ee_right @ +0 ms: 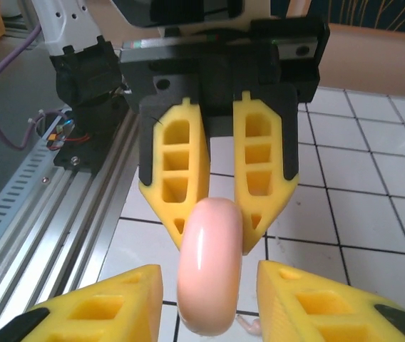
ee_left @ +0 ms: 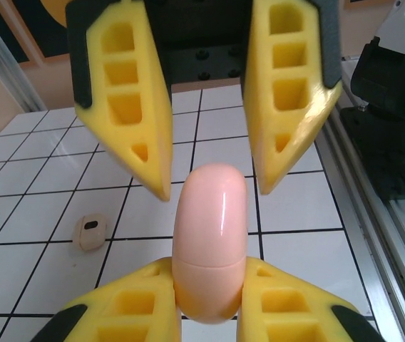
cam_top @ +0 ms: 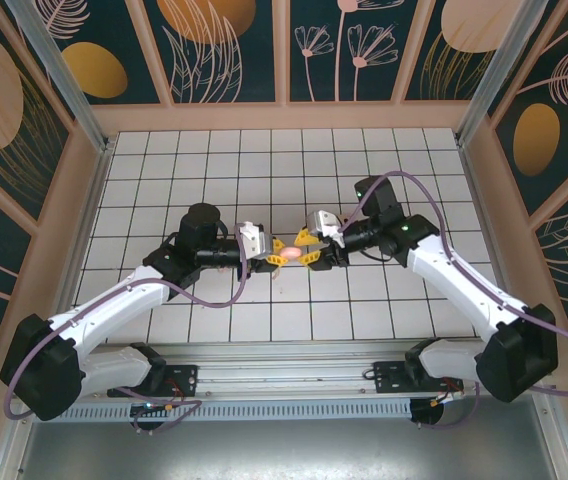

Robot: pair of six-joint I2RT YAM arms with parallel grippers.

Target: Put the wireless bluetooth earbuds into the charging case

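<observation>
The charging case (ee_left: pixel 210 228) is a glossy pale pink, rounded shell with its lid seam closed, held on edge above the table. My left gripper (ee_left: pixel 209 279) is shut on its lower end. My right gripper (ee_right: pixel 209 276) faces it and is open, its yellow fingers (ee_right: pixel 127 299) standing clear of the case (ee_right: pixel 209 271) on both sides. From above, the two grippers (cam_top: pixel 264 250) (cam_top: pixel 316 250) meet tip to tip at mid-table with the case (cam_top: pixel 290 252) between them. One earbud (ee_left: pixel 90 233) lies on the tiles to the left; a small pink earbud (ee_right: pixel 249 326) lies below the case.
White gridded tabletop (cam_top: pixel 264 170) inside wooden walls. The aluminium rail (cam_top: pixel 284 355) with the arm bases runs along the near edge. A purple cable (cam_top: pixel 204 298) loops off the left arm.
</observation>
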